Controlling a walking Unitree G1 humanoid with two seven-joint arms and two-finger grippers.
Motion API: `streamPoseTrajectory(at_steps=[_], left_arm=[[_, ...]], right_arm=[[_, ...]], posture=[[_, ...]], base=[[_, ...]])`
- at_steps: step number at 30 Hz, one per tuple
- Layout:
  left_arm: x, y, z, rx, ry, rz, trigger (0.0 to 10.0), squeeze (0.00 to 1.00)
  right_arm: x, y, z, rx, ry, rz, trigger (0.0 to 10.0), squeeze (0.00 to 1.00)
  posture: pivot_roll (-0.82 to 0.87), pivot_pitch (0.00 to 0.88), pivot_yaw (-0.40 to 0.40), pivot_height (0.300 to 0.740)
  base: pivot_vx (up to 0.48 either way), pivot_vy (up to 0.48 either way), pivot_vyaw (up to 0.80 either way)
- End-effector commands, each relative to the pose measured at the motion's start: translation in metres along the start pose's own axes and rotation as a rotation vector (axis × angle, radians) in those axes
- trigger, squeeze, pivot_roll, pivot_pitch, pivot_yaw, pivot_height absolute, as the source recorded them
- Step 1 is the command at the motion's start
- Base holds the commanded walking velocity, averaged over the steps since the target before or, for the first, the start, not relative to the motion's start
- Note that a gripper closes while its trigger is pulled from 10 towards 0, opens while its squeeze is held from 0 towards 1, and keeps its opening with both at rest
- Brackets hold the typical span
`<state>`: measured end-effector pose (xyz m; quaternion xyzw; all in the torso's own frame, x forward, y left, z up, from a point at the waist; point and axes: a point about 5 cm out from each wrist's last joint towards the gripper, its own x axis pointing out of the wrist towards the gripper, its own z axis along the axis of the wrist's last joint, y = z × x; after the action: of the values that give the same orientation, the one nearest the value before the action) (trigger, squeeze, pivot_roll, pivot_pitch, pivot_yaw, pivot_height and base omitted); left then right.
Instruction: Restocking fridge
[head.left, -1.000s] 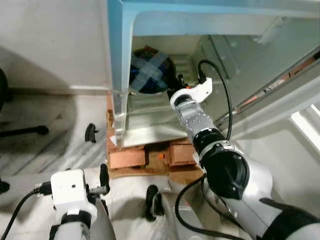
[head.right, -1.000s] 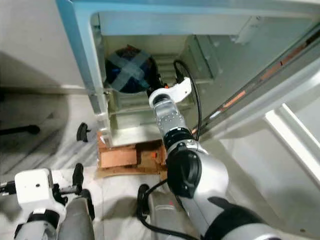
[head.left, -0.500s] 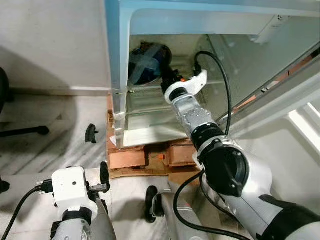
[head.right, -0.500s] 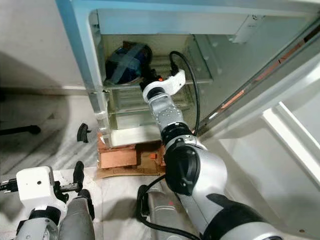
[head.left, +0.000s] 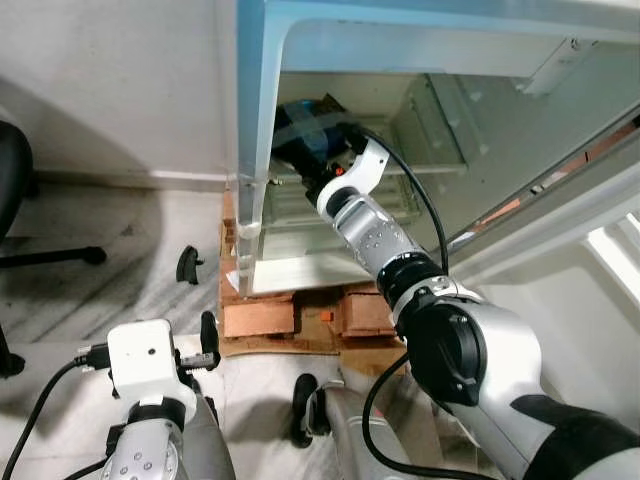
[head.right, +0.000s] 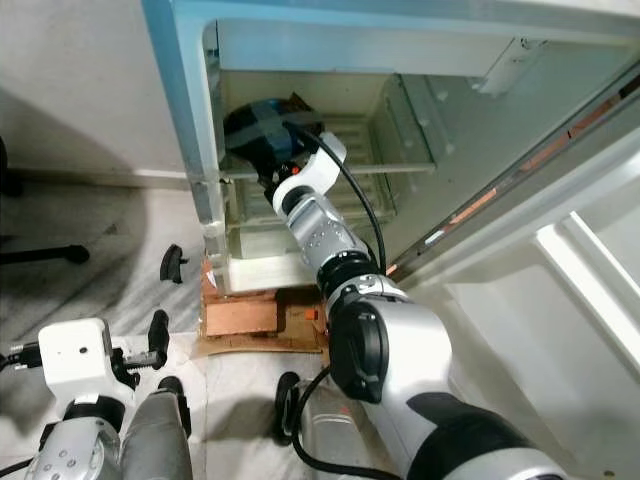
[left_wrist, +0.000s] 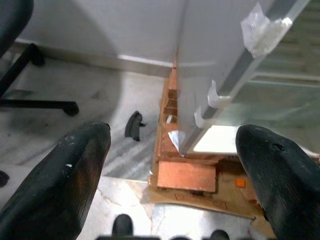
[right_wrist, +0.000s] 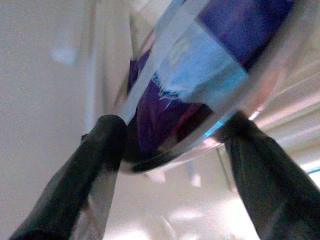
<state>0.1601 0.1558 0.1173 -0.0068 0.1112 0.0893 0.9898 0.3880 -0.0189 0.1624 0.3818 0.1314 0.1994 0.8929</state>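
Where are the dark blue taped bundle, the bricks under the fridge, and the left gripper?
dark blue taped bundle (head.right: 262, 122), right eye view, its taped top.
bricks (head.left: 258, 319), left eye view, front face.
left gripper (left_wrist: 172, 175), left wrist view, midway between fingertips.

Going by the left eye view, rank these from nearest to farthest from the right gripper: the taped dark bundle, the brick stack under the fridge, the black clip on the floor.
1. Taped dark bundle: on the fridge shelf, right at the right gripper.
2. Brick stack: below the fridge.
3. Black clip: on the floor, out to the robot's left.
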Motion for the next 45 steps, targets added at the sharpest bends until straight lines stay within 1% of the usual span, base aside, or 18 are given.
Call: streamPoseTrajectory(at_steps=[1, 6, 8, 10, 11, 12, 18, 21, 23, 25, 26, 27, 30, 34, 38, 41, 44, 45], left_arm=[[0.002, 0.001, -0.007, 0.004, 0.029, 0.006, 10.0, 0.00], [0.012, -0.001, -0.006, 0.008, 0.015, -0.007, 10.0, 0.00], [0.013, -0.001, -0.006, 0.008, 0.014, -0.008, 10.0, 0.00], [0.019, -0.002, -0.005, 0.014, 0.006, -0.018, 10.0, 0.00], [0.022, -0.002, -0.005, 0.015, 0.003, -0.022, 10.0, 0.00], [0.022, -0.002, -0.005, 0.015, 0.003, -0.022, 10.0, 0.00], [0.037, -0.004, 0.000, 0.028, -0.028, -0.042, 10.0, 0.00], [0.037, -0.003, 0.001, 0.030, -0.031, -0.042, 10.0, 0.00], [0.039, -0.003, 0.001, 0.031, -0.035, -0.041, 10.0, 0.00], [0.042, -0.001, 0.002, 0.034, -0.041, -0.038, 10.0, 0.00], [0.044, -0.001, 0.002, 0.036, -0.044, -0.037, 10.0, 0.00], [0.045, -0.001, 0.002, 0.036, -0.044, -0.037, 10.0, 0.00], [0.049, -0.002, 0.001, 0.037, -0.052, -0.040, 10.0, 0.00], [0.050, -0.002, 0.001, 0.038, -0.055, -0.039, 10.0, 0.00], [0.050, -0.001, 0.000, 0.041, -0.054, -0.039, 10.0, 0.00], [0.051, 0.000, -0.002, 0.046, -0.049, -0.043, 10.0, 0.00], [0.054, 0.000, -0.002, 0.050, -0.049, -0.052, 10.0, 0.00], [0.054, 0.000, -0.002, 0.050, -0.049, -0.052, 10.0, 0.00]], right_arm=[[-0.004, -0.006, -0.026, -0.039, 0.091, 0.000, 10.0, 1.00], [-0.008, -0.016, -0.017, -0.134, 0.129, 0.036, 10.0, 1.00], [-0.008, -0.016, -0.017, -0.136, 0.129, 0.037, 10.0, 1.00], [-0.012, -0.026, -0.010, -0.249, 0.155, 0.069, 10.0, 1.00], [-0.014, -0.029, -0.008, -0.285, 0.164, 0.077, 10.0, 1.00], [-0.014, -0.029, -0.008, -0.285, 0.164, 0.077, 10.0, 1.00], [-0.019, -0.040, 0.004, -0.309, 0.170, 0.108, 10.0, 1.00], [-0.020, -0.040, 0.005, -0.315, 0.173, 0.118, 10.0, 1.00], [-0.019, -0.039, 0.006, -0.325, 0.171, 0.129, 10.0, 1.00], [-0.016, -0.031, 0.012, -0.309, 0.128, 0.161, 10.0, 1.00], [-0.013, -0.025, 0.015, -0.258, 0.094, 0.160, 10.0, 1.00], [-0.013, -0.024, 0.015, -0.247, 0.089, 0.156, 10.0, 1.00], [-0.012, -0.019, -0.001, -0.271, 0.142, 0.171, 10.0, 1.00], [-0.013, -0.020, -0.010, -0.309, 0.148, 0.186, 10.0, 1.00], [-0.015, -0.023, -0.012, -0.339, 0.155, 0.192, 10.0, 1.00], [-0.021, -0.035, -0.020, -0.351, 0.233, 0.201, 10.0, 1.00], [-0.033, -0.057, -0.027, -0.458, 0.353, 0.180, 10.0, 1.00], [-0.033, -0.057, -0.027, -0.458, 0.353, 0.180, 10.0, 1.00]], posture=[[0.31, 0.247, -0.202, 0.740], [0.30, 0.220, -0.193, 0.740], [0.30, 0.220, -0.193, 0.740], [0.28, 0.192, -0.182, 0.740], [0.28, 0.188, -0.180, 0.740], [0.28, 0.188, -0.180, 0.740], [0.28, 0.149, -0.166, 0.740], [0.28, 0.146, -0.167, 0.740], [0.28, 0.139, -0.166, 0.740], [0.28, 0.128, -0.167, 0.740], [0.28, 0.124, -0.170, 0.740], [0.28, 0.124, -0.170, 0.740], [0.28, 0.121, -0.172, 0.740], [0.28, 0.121, -0.176, 0.740], [0.28, 0.121, -0.175, 0.740], [0.27, 0.117, -0.169, 0.740], [0.26, 0.114, -0.159, 0.740], [0.26, 0.114, -0.159, 0.740]], base=[[0.000, 0.000, 0.00], [0.000, 0.000, 0.00], [0.000, 0.000, 0.00], [0.000, 0.000, 0.00], [0.000, 0.000, 0.00], [0.000, 0.000, 0.00], [0.000, 0.000, 0.00], [0.000, 0.000, 0.00], [0.000, 0.000, 0.00], [0.000, 0.000, 0.00], [0.000, 0.000, 0.00], [0.000, 0.000, 0.00], [0.000, 0.000, 0.00], [0.000, 0.000, 0.00], [0.000, 0.000, 0.00], [0.000, 0.000, 0.00], [0.000, 0.000, 0.00], [0.000, 0.000, 0.00]])
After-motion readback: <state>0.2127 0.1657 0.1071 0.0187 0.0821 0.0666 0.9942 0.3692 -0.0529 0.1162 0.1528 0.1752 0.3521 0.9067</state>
